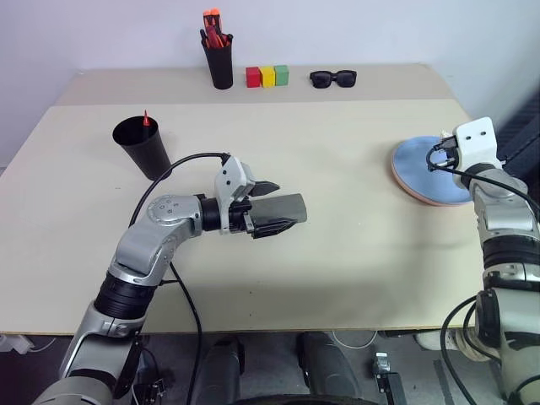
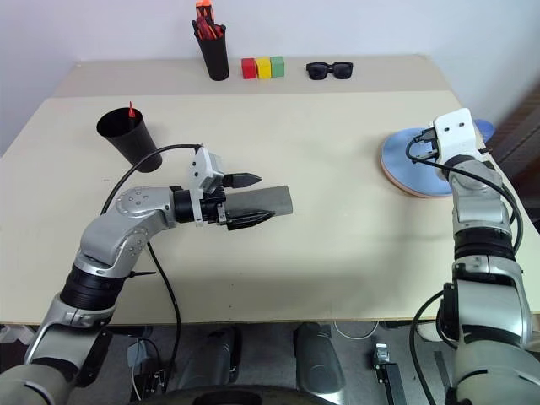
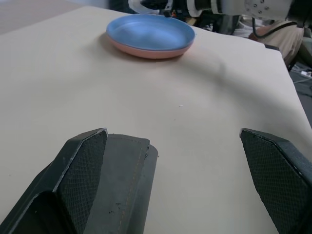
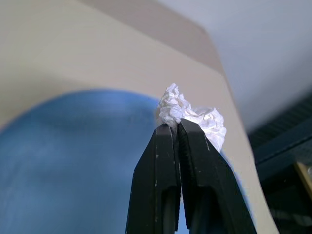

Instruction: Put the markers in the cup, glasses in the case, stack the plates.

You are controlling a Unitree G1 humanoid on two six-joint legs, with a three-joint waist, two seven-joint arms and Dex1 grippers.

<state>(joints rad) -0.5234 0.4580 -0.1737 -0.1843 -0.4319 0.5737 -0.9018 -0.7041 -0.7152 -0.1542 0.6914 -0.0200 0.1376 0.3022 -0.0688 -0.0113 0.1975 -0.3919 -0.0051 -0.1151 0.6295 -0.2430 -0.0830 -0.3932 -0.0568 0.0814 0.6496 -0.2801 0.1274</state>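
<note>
The grey case (image 1: 283, 211) lies shut on the table in the middle. My left gripper (image 3: 173, 134) is open, with one finger (image 1: 266, 187) on each long side of the case. At the right, the light blue plate (image 1: 418, 164) sits stacked on the salmon pink plate (image 3: 146, 52). Above the blue plate, my right gripper (image 4: 176, 126) is shut on a crumpled white paper (image 4: 187, 109). The black cup (image 1: 142, 145) stands at the left, and the red tip of a marker (image 1: 145, 118) pokes out of it. The glasses are in view.
At the back of the table stand a black pen holder (image 1: 220, 63) with orange-red pens, red, yellow and green blocks (image 1: 267, 77), and black sunglasses (image 1: 332, 78). The stacked plates sit close to the table's right edge.
</note>
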